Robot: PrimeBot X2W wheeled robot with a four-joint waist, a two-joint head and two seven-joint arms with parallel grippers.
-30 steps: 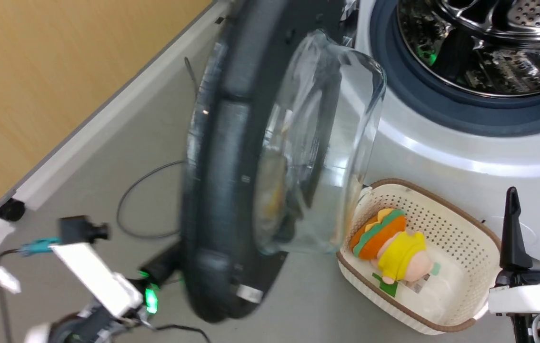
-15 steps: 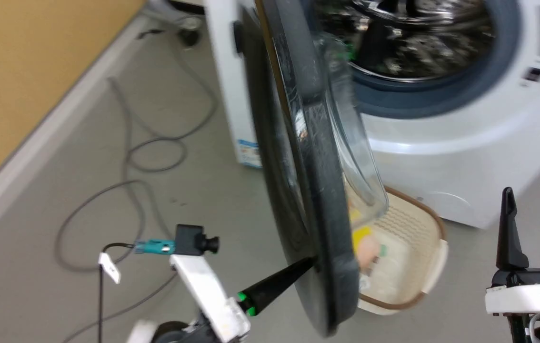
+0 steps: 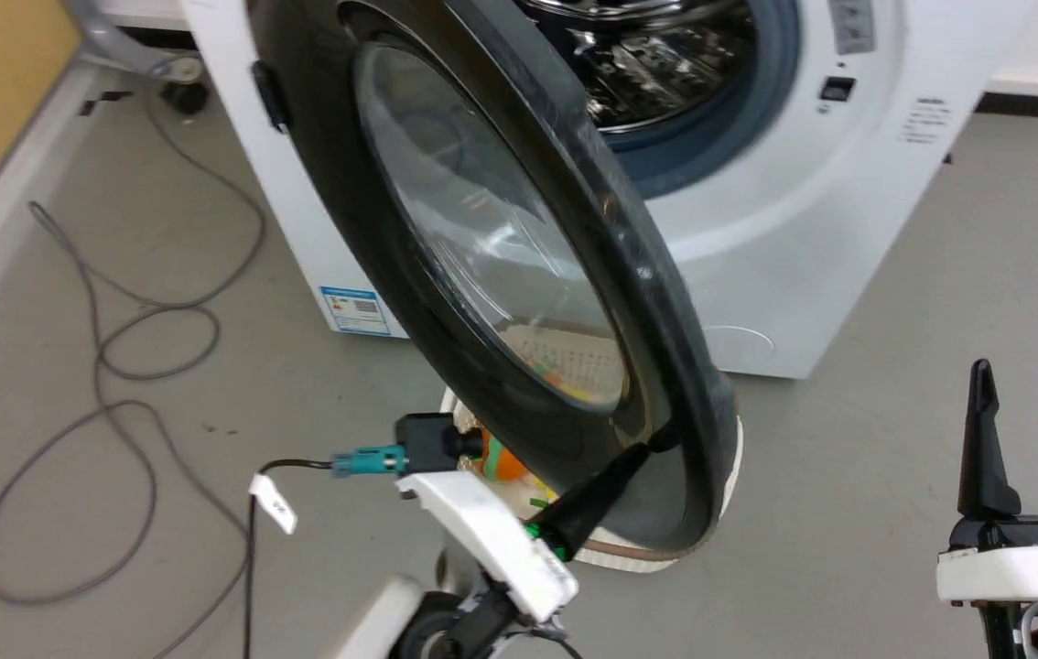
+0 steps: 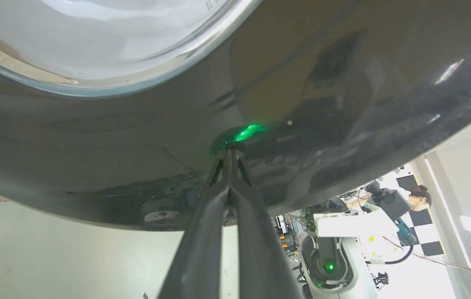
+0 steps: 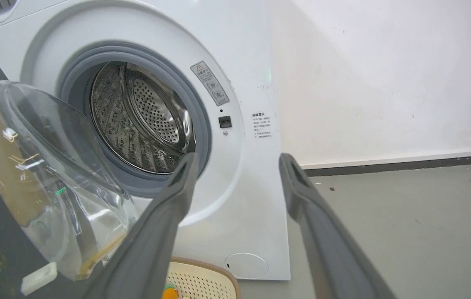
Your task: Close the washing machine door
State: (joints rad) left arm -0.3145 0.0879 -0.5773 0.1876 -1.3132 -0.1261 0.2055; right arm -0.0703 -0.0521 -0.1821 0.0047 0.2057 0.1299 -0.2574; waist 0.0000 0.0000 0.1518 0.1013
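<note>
Glossy black ring of the washing machine door, half open before the white washing machine. Closed left jaws, tips touching the ring at 5 o'clock. Open, empty right jaws at 4 o'clock of head view. Blue label at 9 o'clock of the door, writing too small to read.

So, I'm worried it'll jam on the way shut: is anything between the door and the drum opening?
Nothing visible does. The gap between the round black-ringed glass door and the grey-gasketed opening of the white washing machine looks clear; the cream perforated basket sits on the floor, apparently below the door's swing.
</note>
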